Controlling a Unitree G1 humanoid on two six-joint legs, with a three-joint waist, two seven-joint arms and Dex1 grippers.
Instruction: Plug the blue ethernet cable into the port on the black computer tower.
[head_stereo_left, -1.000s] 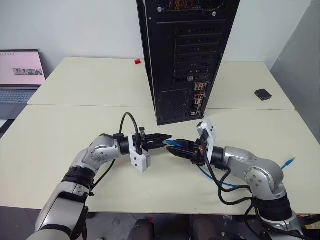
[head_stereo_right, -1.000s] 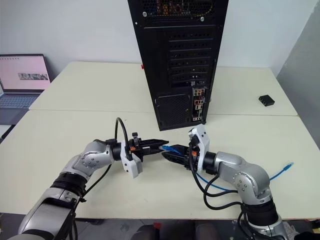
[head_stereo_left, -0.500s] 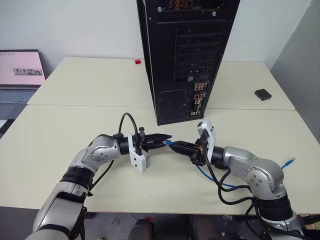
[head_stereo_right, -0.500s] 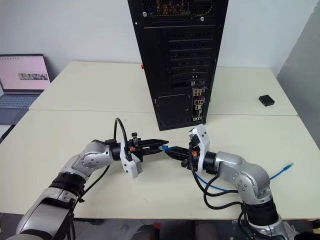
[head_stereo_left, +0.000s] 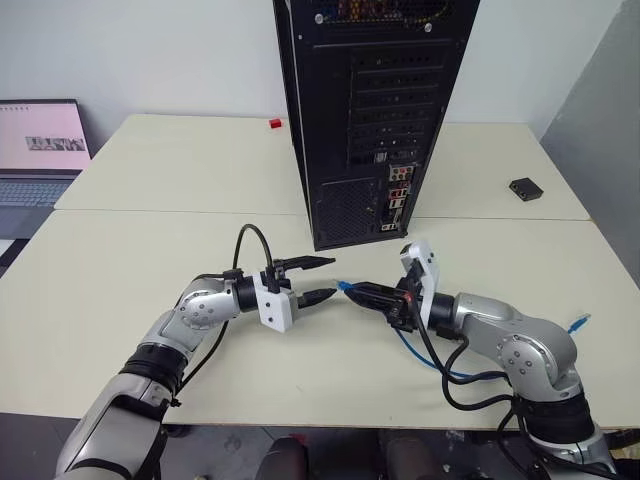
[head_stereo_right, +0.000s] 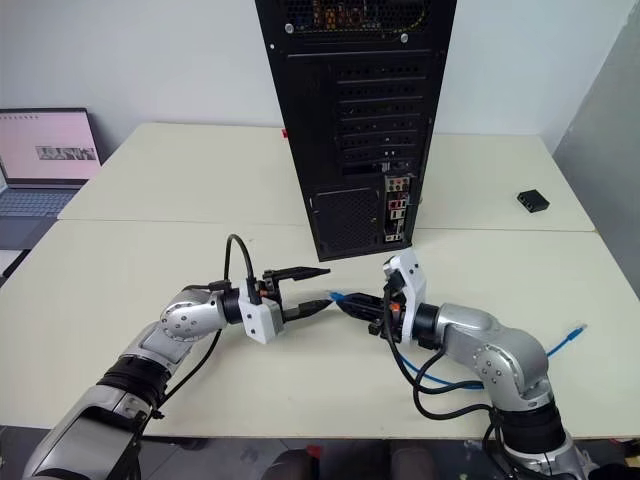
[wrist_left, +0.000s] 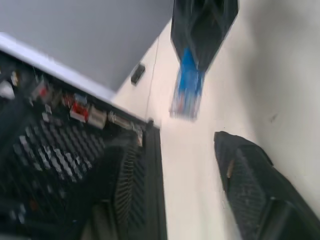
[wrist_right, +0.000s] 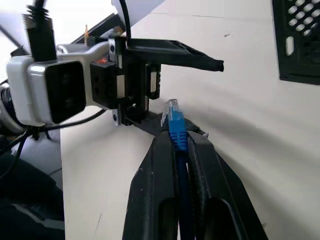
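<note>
Cream worktop carried the black computer tower upright at its middle, its connector cluster facing the robot. Just in front of it, the right gripper had its fingers pressed together on the blue ethernet cable, the plug poking past the tips toward the left gripper. That gripper's fingers stood well apart, holding nothing, one either side of the plug without touching it.

1. Both arms are silver-grey metal with rounded joint housings and black ribbed wrist cuffs.
2. Each end effector, left and right, has two black tapered fingers behind a white block housing.
3. Black cables loop off each wrist.
</note>
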